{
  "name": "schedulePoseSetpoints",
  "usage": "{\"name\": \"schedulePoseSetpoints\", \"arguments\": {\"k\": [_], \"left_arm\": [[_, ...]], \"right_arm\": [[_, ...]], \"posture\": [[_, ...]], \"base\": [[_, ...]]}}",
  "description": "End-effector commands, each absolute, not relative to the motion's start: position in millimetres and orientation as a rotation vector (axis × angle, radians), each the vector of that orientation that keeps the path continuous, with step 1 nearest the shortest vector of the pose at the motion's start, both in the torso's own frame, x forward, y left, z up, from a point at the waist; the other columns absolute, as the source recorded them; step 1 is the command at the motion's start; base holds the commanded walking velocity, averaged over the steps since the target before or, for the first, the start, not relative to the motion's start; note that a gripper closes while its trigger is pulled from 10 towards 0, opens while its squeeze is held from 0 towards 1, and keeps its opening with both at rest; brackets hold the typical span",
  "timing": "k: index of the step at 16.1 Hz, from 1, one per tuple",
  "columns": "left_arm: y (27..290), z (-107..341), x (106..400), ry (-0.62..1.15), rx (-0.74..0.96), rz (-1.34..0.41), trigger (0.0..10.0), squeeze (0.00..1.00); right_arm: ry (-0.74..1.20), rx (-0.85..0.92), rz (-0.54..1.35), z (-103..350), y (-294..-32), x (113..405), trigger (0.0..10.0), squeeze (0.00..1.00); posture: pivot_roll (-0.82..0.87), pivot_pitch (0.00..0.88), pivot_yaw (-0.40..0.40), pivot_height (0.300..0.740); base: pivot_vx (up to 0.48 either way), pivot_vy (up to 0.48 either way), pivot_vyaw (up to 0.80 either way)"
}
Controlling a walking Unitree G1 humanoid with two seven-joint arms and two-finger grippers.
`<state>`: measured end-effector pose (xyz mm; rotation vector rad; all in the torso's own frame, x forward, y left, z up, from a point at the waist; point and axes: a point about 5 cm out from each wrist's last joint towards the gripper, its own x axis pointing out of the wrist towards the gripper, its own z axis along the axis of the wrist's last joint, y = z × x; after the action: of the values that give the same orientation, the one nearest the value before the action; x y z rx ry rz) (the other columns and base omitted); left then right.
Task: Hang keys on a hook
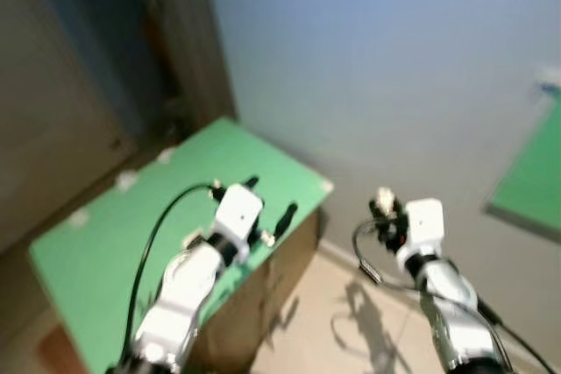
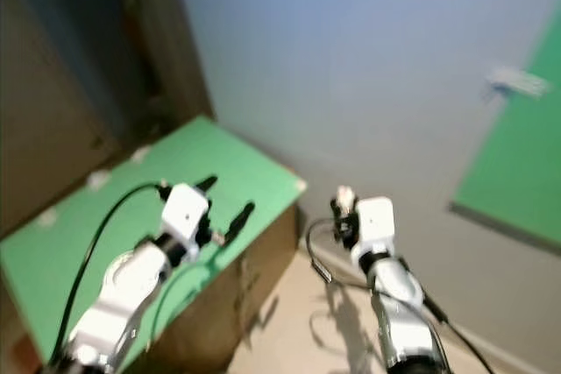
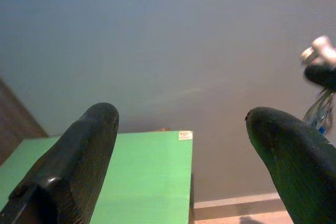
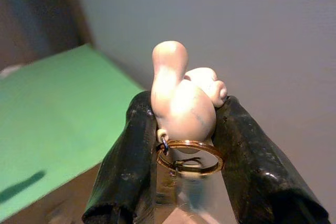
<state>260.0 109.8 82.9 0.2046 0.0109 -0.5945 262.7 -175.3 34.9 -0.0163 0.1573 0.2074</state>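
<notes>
My right gripper (image 4: 184, 107) is shut on a keychain: a pale pink figurine (image 4: 181, 103) sits squeezed between the black fingers, and a gold key ring (image 4: 190, 156) hangs under it. No keys can be seen below the ring. In the head views that gripper (image 1: 384, 206) is held up over the floor, facing the grey wall. My left gripper (image 1: 272, 197) is open with nothing in it, above the green-topped box (image 1: 105, 234). A small white fitting (image 2: 517, 82) sticks out of the wall at far right, too blurred to identify.
A green panel (image 2: 517, 155) leans on or is fixed to the wall at right, below the white fitting. A dark doorway (image 1: 131, 50) lies behind the box at left. Beige floor (image 1: 324, 330) runs between the box and the wall.
</notes>
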Motion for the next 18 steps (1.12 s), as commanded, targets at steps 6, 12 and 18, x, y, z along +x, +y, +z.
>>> {"name": "schedulePoseSetpoints", "arguments": {"k": [6,12,18], "left_arm": [[116.0,80.8,263.9,0.031,0.207,-0.583,10.0,0.0],[115.2,80.2,262.1,0.031,0.208,-0.588,10.0,0.0],[112.5,79.8,260.9,0.031,0.195,-0.589,10.0,0.0]], "right_arm": [[0.14,-0.008,0.213,37.7,-169.8,265.3,0.0,0.11],[0.145,-0.014,0.206,36.5,-171.6,264.2,0.0,0.15],[0.129,-0.029,0.198,37.9,-173.6,262.5,0.0,0.13]], "posture": [[-0.21,0.021,0.142,0.74],[-0.21,0.026,0.139,0.74],[-0.22,0.03,0.14,0.74]], "base": [[0.0,0.0,-0.8],[0.0,0.0,-0.8],[0.0,0.0,-0.53]]}}
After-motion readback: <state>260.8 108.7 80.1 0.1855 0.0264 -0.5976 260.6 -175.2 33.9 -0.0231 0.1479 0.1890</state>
